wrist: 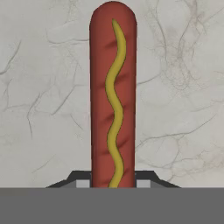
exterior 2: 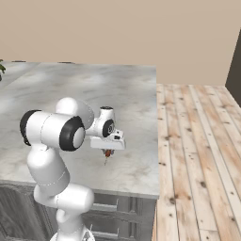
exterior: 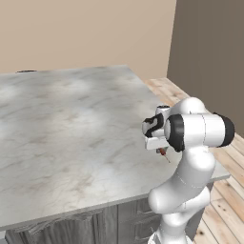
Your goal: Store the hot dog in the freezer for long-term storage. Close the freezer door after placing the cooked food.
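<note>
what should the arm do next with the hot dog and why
Probably lift straight up a little. In the hand view the gripper is shut on the hot dog, which sticks out ahead of it over the marble counter. Both base views show it low over the counter's near edge, so raising it first should clear the surface before carrying it off.

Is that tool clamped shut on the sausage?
Yes: the tool is shut on the hot dog, its tips flanking its end.

red hot dog [wrist: 113, 96], mustard squiggle
</note>
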